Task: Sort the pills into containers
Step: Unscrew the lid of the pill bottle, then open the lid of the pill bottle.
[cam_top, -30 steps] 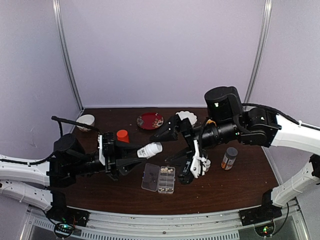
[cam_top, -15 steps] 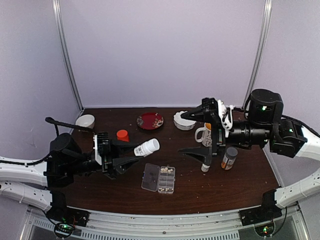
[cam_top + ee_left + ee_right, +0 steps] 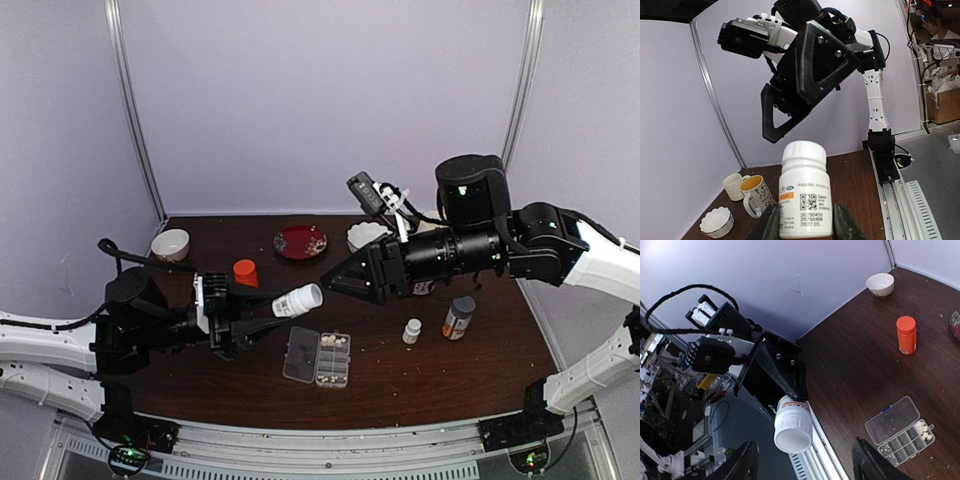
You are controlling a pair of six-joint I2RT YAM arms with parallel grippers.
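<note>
My left gripper (image 3: 268, 312) is shut on a white pill bottle (image 3: 298, 299) with its cap on, held tilted above the table; in the left wrist view the bottle (image 3: 805, 200) sits between the fingers (image 3: 769, 225). My right gripper (image 3: 345, 283) is open and empty, just right of the bottle's cap and facing it; its wrist view shows the cap (image 3: 792, 432) between the spread jaws. The clear pill box (image 3: 318, 357) lies open on the table below, with a few pills (image 3: 333, 342) in its cells; it also shows in the right wrist view (image 3: 900, 432).
An orange bottle (image 3: 245, 271), a red plate (image 3: 300, 241) and a white bowl (image 3: 171, 243) stand at the back left. A scalloped white dish (image 3: 365, 238) is at the back. A small white bottle (image 3: 411, 330) and an amber bottle (image 3: 459, 317) stand at the right. Two mugs (image 3: 754, 195) are behind the right arm.
My right arm has drawn back from the held bottle, swung right, then come back left so its open gripper faces the held bottle's cap. The left gripper has kept the bottle, barely moving.
</note>
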